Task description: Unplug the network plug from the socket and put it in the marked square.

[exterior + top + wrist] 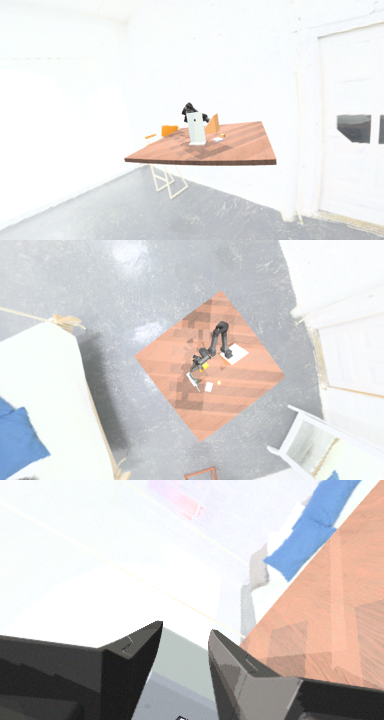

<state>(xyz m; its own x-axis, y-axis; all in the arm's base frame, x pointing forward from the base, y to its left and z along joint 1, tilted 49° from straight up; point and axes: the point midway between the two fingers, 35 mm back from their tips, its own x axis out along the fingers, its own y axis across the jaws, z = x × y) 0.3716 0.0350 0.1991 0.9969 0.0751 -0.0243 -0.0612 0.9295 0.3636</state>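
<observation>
From my station I see a square tabletop (243, 398) (240, 154) of reddish-brown wood, striped with darker grain, and an upright panel (192, 379) (199, 127), smooth, pale and rectangular on a thin foot. A flat yellow square (205, 366) lies partly under the arm (214, 343) (206, 116), which is matte black and angular. A flat white piece (208, 386) (218, 139) and a small yellowish block (218, 382) (222, 135) sit near each other, beside the panel.

The top view gives me the yellow square and a small green spot (195, 380) on the panel's arm-facing side; I can't find either from outside. The exterior view shows instead a small dark opening (194, 120) in the panel's back, plus an orange wedge (214, 124) standing tall (from above it is mostly a white top). The plug I can't pick out with certainty; the green spot may belong to it.

My end effector (191, 370) (186, 631) is by one end of the panel, fingers partly closed, with a modest gap between the tips. I see nothing held there; whether a finger touches the panel (awkward angle, this) I cannot tell.
</observation>
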